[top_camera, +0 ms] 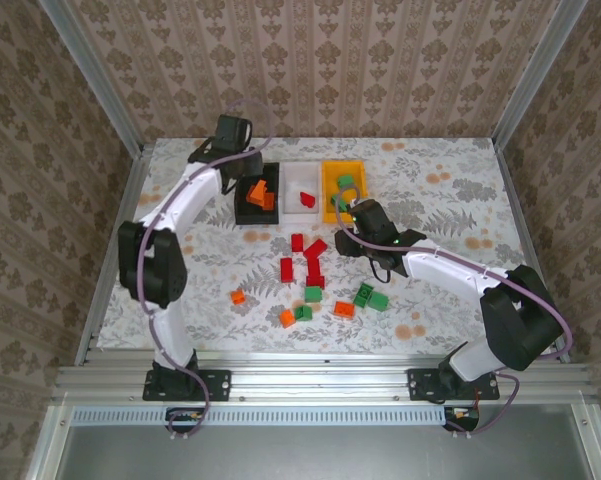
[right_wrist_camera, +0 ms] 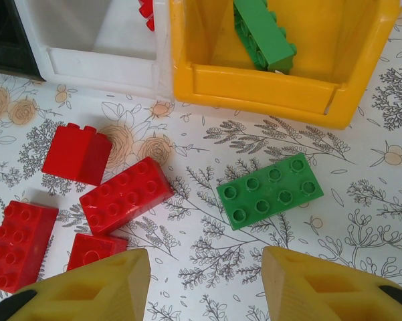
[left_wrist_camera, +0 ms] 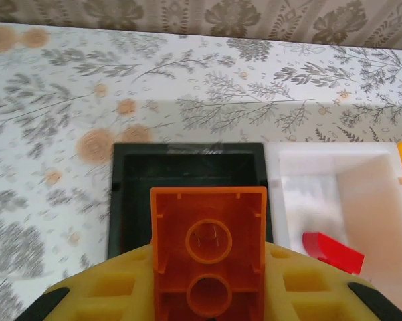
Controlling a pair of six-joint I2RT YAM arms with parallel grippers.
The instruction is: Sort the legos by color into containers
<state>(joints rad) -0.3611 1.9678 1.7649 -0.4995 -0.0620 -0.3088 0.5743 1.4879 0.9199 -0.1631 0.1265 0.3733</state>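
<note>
Loose legos [top_camera: 287,269] lie near three partly filled bins [top_camera: 298,180].

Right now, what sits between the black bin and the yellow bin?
The white bin sits between the black bin and yellow bin, one red lego inside, as the top view shows.

Three bins stand side by side near the middle of the table's [top_camera: 180,290] far edge: the left bin [top_camera: 252,213] with several bricks in it, the middle bin [top_camera: 298,178] with one, the right bin [top_camera: 329,200] with a few. Loose bricks [top_camera: 314,250] lie scattered in front of them, from mid-table toward the near edge. The left claw [left_wrist_camera: 207,294], a brick [left_wrist_camera: 209,247] in it, is at the left bin's far side, and the right claw [right_wrist_camera: 204,281] hangs just in front of the right bin.
</note>
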